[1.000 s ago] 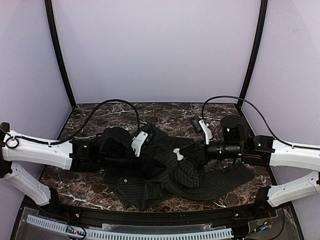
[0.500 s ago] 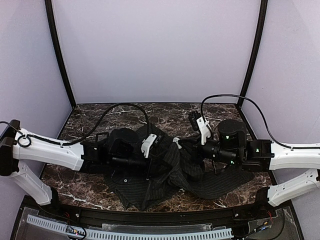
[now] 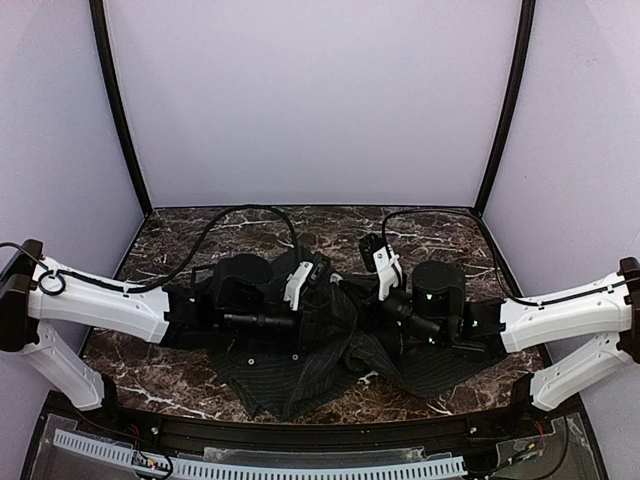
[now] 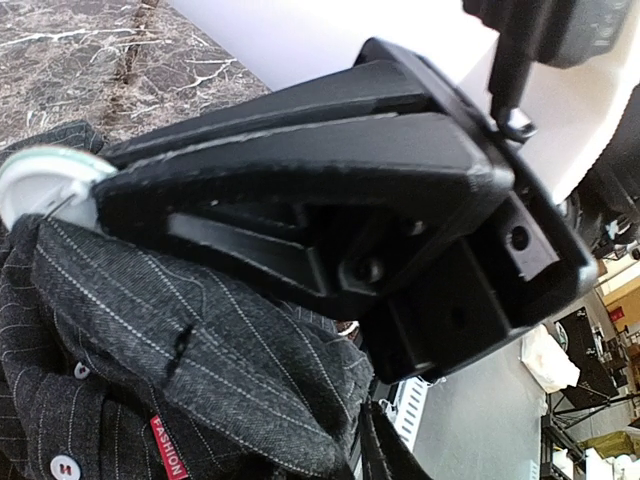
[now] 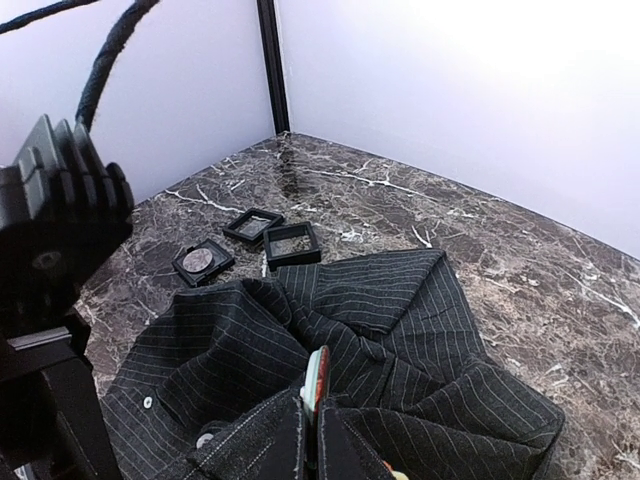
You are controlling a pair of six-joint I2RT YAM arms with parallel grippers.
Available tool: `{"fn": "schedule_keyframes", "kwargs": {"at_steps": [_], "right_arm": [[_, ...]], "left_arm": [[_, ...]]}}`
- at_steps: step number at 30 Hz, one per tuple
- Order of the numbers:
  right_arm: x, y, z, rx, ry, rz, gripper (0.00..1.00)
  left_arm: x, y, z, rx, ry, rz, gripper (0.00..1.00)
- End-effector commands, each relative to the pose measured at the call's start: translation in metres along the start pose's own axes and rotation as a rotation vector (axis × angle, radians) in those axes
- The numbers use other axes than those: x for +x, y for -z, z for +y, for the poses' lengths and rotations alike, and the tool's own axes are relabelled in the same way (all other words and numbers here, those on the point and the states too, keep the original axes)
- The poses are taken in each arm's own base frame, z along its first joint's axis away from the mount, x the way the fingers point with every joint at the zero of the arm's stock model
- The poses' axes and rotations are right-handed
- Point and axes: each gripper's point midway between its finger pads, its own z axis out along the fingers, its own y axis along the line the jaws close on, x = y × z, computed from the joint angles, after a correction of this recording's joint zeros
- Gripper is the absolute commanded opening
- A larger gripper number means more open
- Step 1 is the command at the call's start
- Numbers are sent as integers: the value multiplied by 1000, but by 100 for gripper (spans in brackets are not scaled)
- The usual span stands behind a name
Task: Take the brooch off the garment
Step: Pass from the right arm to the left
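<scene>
- The right claw [image 5: 316, 410] is closed, seemingly pinching the brooch [image 5: 317, 378] edge-on at lower centre of its wrist view. A thin hold could slip when pulled.
- The left claw [image 4: 105, 190] sits on the garment [image 5: 380, 300], but I cannot tell if it grips. Loose cloth would lift along.

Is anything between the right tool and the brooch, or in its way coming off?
Nothing visible between them: the brooch sits edge-on in the shut right tool. Folds of the garment bunch tightly around both, so fabric may hold it back.
</scene>
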Motion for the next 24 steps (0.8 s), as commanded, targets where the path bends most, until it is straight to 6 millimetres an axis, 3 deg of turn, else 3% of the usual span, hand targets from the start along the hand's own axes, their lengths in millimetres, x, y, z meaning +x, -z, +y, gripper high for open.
{"fn": "schedule_keyframes", "kwargs": {"at_steps": [1, 4, 7, 12, 16, 24], "right_arm": [[-22, 0, 2, 4, -81, -139, 0], [-30, 7, 0, -8, -137, -186, 0], [-41, 13, 4, -43, -186, -224, 0], [-59, 28, 12, -127, -264, -290, 0], [-71, 36, 17, -178, -293, -332, 0], [-86, 42, 25, -236, -302, -373, 0]], "left_arm": [[-3, 3, -10, 58, 3, -34, 25], [-5, 13, -3, 10, 4, -55, 34], [-16, 32, -1, -31, -13, -105, 54], [-37, 64, 13, -130, -15, -188, 76], [-59, 77, 18, -150, 3, -258, 82], [-71, 65, 14, -101, 22, -262, 86]]}}
